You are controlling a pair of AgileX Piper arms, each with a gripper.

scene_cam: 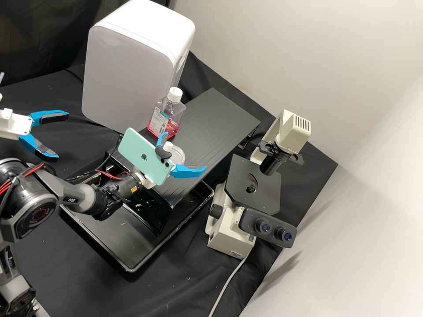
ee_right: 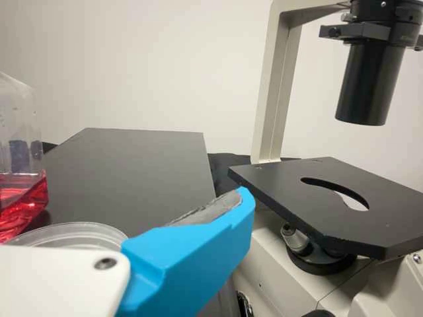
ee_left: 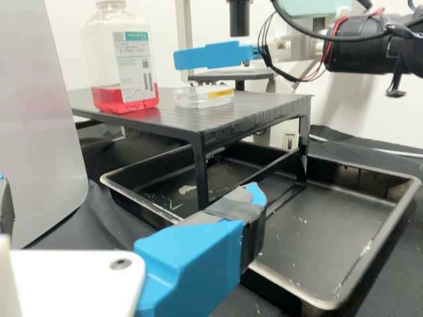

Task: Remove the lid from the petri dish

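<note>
Over at the bench's left edge, the left gripper (scene_cam: pixel 59 135) hangs level above the black cloth. Its blue fingers are spread wide and it carries nothing.

Moving right, the tall white box (scene_cam: pixel 132 61) stands at the back, and the flask (scene_cam: pixel 165 116) of red liquid sits on the left edge of the raised black platform (scene_cam: pixel 220 127). The platform stands in the black tray (scene_cam: pixel 132 246).

Now the right arm: it's stretched out low across the tray, wrist level, with the right gripper (scene_cam: pixel 185 152) over the platform's near end. It's gaping open and empty.

The petri dish (scene_cam: pixel 178 154) lies flat on the platform just in front of the flask, directly beneath that gripper and between its spread fingers, which hover clear above it. The microscope (scene_cam: pixel 260 189) stands off the platform's right edge.
</note>
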